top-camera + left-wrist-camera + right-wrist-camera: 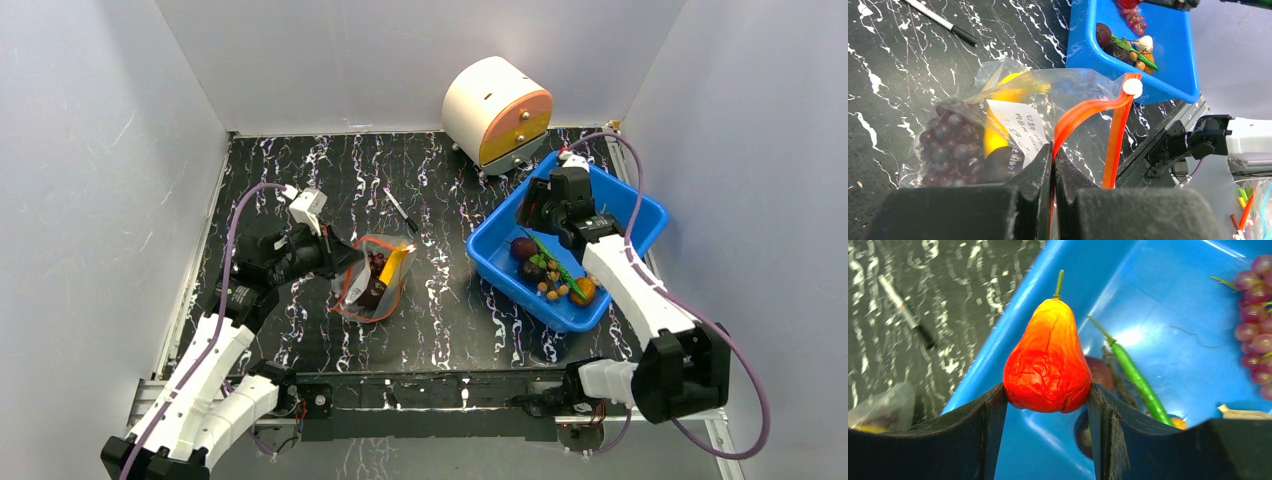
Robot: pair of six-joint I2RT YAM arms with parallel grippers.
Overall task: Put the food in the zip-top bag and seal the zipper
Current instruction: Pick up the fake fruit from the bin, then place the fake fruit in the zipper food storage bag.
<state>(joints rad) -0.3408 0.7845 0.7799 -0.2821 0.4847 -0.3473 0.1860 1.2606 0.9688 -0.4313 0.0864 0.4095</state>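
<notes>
The zip-top bag [375,280] lies on the black marbled table, holding a dark grape bunch [948,145] and a yellow banana [993,135] behind its white label. My left gripper [1053,150] is shut on the red-orange zipper [1088,107] at the bag's mouth, which gapes open up to the white slider [1133,87]. In the top view the left gripper [340,262] sits at the bag's left edge. My right gripper [1048,395] is shut on a shiny red-orange pear-shaped fruit [1048,360] and holds it above the blue bin [1158,300].
The blue bin [640,215] at the right holds red grapes [1255,305], a dark round fruit, a green chili pepper and small nuts. A thin pen [400,210] lies behind the bag. A white and orange round device [497,110] stands at the back.
</notes>
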